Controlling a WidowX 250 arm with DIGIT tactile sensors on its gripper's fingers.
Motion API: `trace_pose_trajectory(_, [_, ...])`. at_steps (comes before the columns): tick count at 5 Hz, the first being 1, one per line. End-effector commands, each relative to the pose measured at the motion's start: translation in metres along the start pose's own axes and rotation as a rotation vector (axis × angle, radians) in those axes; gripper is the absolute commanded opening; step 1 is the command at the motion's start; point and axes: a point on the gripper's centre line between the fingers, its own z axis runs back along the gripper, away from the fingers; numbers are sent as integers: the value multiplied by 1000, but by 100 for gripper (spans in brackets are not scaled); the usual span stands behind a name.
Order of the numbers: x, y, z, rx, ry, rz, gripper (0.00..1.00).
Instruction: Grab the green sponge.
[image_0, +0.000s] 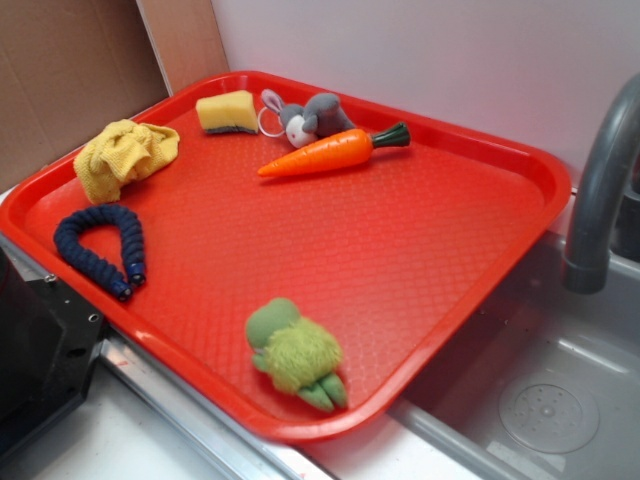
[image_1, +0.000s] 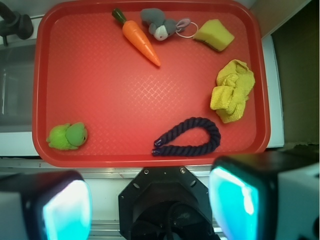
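The green sponge (image_0: 227, 111), a small yellow foam block with a thin dark green layer, lies at the far left corner of the red tray (image_0: 420, 250), right beside a grey bunny toy (image_0: 310, 118). From the wrist camera the green sponge (image_1: 214, 35) sits at the tray's top right. My gripper (image_1: 150, 207) hangs high above, outside the tray's near edge. Both cyan fingertips (image_1: 234, 202) stand wide apart with nothing between them. The gripper is out of the exterior view.
On the tray also lie an orange carrot (image_0: 330, 152), a crumpled yellow cloth (image_0: 122, 155), a dark blue rope loop (image_0: 100, 245) and a fuzzy green plush (image_0: 295, 355). A grey faucet (image_0: 600, 190) and sink basin (image_0: 550, 410) stand to the right.
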Motion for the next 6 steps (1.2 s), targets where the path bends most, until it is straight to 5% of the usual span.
trace_pose_trajectory(1, [0,0,0,0,0,0,100])
trace_pose_trajectory(2, [48,39,-34,-121,-23,-136,100])
trace_pose_trajectory(3, [84,68,-59,-62,-54,-221,100])
trace_pose_trajectory(6, [84,68,-59,-62,-54,-221,100])
